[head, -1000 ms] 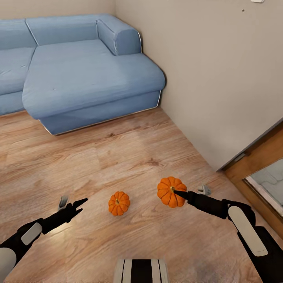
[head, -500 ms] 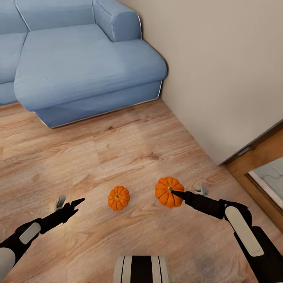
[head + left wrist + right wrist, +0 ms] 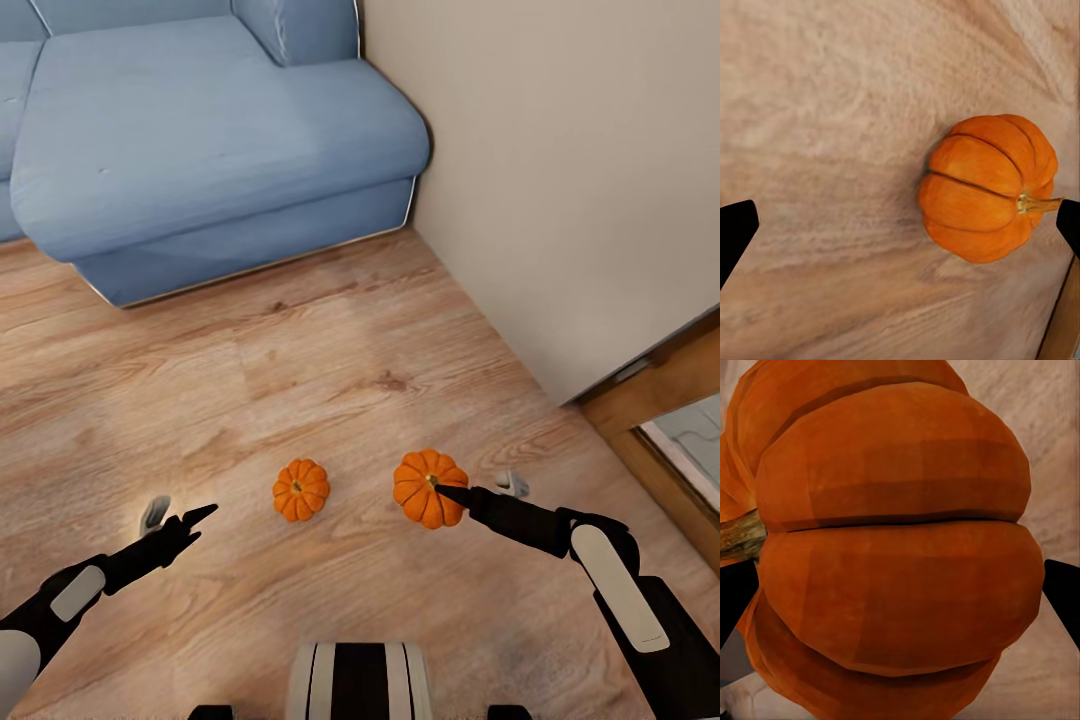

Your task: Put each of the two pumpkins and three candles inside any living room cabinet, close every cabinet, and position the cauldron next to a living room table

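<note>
While one pumpkin hangs clear of the floor, second pumpkin [image 3: 301,489] resting on wood floor [image 3: 330,360] near view centre, at about 6 o'clock of blue sofa [image 3: 200,150]. Held pumpkin [image 3: 430,487] pinched by right hand [image 3: 445,492], fingertips bearing on opposite flanks, stem lying sideways; close view from right wrist: broad ribbed lobes [image 3: 896,555], matte orange skin, dark fingertips at both flanks. Left hand [image 3: 190,525] spread, holding nothing, at about 9 o'clock of floor pumpkin and apart from it; from left wrist, same pumpkin [image 3: 986,196] lying between widely parted fingertips [image 3: 735,229], short tan stem toward one of them. Shapes and materials: squat, lobed spheres with deep grooves and small woody stem; floor of pale oak-grain planks, smooth and slightly glossy; sofa of soft blue fabric with rounded cushions and thin metal base trim; plain beige wall [image 3: 560,170] at 2 o'clock, wooden frame at 4 o'clock. Handling, as judgement: likely light and rigid, skin fairly smooth, so apt to roll or slip under off-centre squeeze; stem too small and brittle-looking for a grip. Best hold judged to be across widest girth, fingertips seated in opposite grooves, squeeze moderate. Cabinet, candles, cauldron and tabletop to be located elsewhere in room.
</note>
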